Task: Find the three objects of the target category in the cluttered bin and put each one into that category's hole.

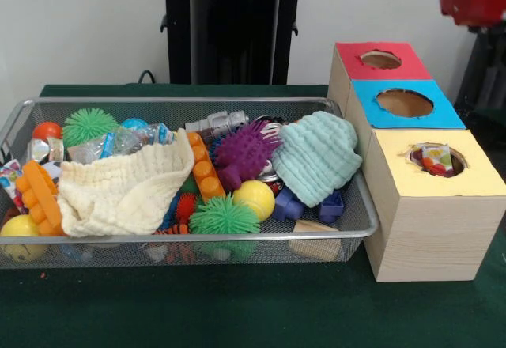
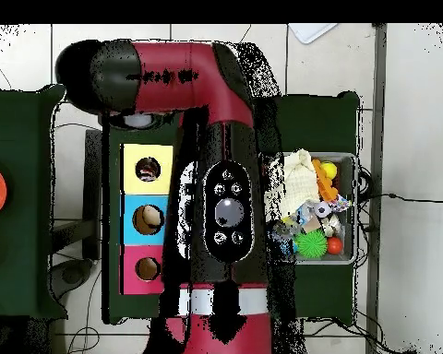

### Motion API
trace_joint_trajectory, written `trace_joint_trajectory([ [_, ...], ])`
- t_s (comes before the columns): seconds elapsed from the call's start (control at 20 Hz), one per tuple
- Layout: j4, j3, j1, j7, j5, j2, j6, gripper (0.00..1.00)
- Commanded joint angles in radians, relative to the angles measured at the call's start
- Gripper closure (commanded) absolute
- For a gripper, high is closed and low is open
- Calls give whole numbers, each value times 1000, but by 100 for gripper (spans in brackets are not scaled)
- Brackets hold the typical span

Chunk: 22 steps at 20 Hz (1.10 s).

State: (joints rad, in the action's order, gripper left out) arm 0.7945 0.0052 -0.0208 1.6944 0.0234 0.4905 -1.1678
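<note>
Cloth with coloured dots (image 1: 436, 159) is showing inside the hole (image 1: 437, 158) of the yellow-topped box, just beside the bin (image 1: 348, 233). Another colourful patterned piece is showing at the bin's left end. The gripper is hiding from both views, so its jaws cannot be judged.

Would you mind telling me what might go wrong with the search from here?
1. A colourful patterned cloth shows at the bin's left end; any other may lie under the cream knit cloth or mint knit cloth and be missed.
2. A dotted piece sits high in the yellow box's hole, so the next one may jam.
</note>
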Motion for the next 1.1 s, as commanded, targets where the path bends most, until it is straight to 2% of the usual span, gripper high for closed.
trace_joint_trajectory([
  [0.05,121,96,-137,-317,32,59,-52,100],
  [0.45,262,190,-282,-503,76,68,77,100],
  [0.9,280,229,-343,-586,151,45,81,100],
  [1.1,234,255,-364,-628,182,10,86,100],
])
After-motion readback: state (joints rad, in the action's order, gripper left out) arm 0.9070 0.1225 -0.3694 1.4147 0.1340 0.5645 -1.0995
